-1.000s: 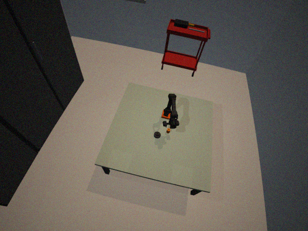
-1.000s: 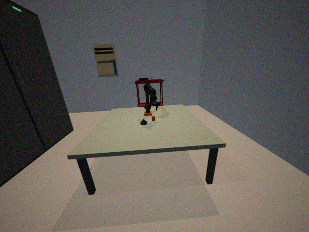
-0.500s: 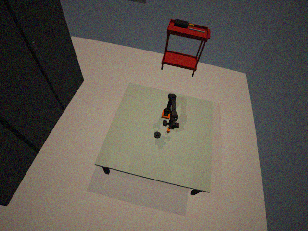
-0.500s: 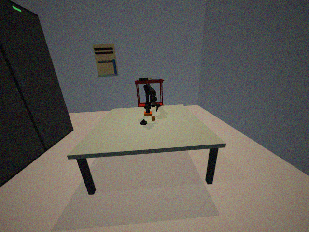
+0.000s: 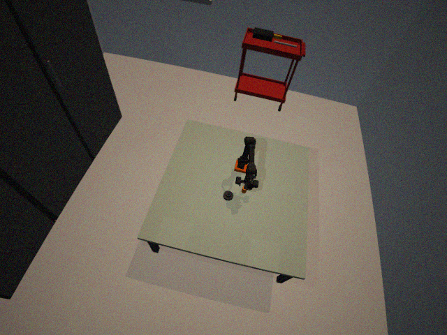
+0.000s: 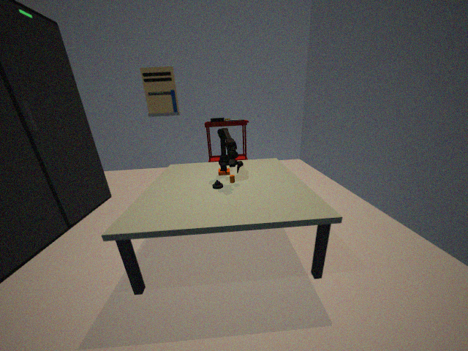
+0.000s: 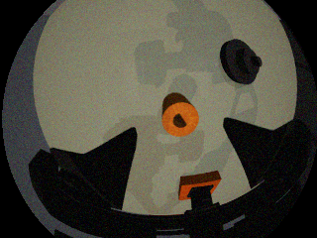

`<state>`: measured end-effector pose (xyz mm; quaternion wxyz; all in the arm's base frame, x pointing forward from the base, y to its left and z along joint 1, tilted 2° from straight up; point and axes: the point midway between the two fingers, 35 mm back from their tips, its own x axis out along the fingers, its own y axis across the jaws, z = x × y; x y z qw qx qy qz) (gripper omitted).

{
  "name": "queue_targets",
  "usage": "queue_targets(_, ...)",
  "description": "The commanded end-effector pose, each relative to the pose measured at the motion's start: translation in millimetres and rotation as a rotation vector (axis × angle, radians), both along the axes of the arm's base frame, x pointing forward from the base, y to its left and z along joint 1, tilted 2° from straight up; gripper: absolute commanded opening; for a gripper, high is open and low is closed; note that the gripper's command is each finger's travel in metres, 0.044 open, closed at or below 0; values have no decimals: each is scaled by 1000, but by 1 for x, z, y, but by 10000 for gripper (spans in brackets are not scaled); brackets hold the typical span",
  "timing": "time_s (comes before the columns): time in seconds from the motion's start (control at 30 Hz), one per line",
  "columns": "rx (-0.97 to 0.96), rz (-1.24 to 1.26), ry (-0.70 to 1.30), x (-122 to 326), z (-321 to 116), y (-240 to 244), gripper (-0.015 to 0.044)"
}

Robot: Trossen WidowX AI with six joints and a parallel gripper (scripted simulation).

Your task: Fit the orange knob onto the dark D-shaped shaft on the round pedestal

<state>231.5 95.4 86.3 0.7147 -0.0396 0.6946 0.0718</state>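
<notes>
The orange knob [image 5: 244,190] [image 6: 232,178] [image 7: 191,112] stands upright on the table. Its top and the dark D-shaped hole show in the wrist view, with the hole's flat side facing the upper right. The round dark pedestal [image 5: 228,195] [image 6: 217,186] [image 7: 232,66] stands apart from the knob, at the upper right in the wrist view. Its shaft [image 7: 257,61] points up; the flat side cannot be made out. My gripper [image 5: 247,183] [image 7: 182,127] is open and empty above the table. In the wrist view the knob appears between the fingertips, below them.
The arm's orange base [image 5: 238,167] [image 6: 224,172] [image 7: 186,191] sits on the pale green table [image 5: 202,223] [image 6: 196,211], behind the knob in the exterior view. A red cart [image 5: 260,86] [image 6: 208,141] stands beyond the table, and a dark cabinet [image 5: 43,144] [image 6: 41,113] at the left.
</notes>
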Motion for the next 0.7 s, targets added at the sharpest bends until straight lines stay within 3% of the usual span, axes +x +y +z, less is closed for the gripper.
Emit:
queue_targets(0.0,-3,-7,0,1,-7,0,440)
queue_targets(0.67,-3,-7,1,3,-40,2,440)
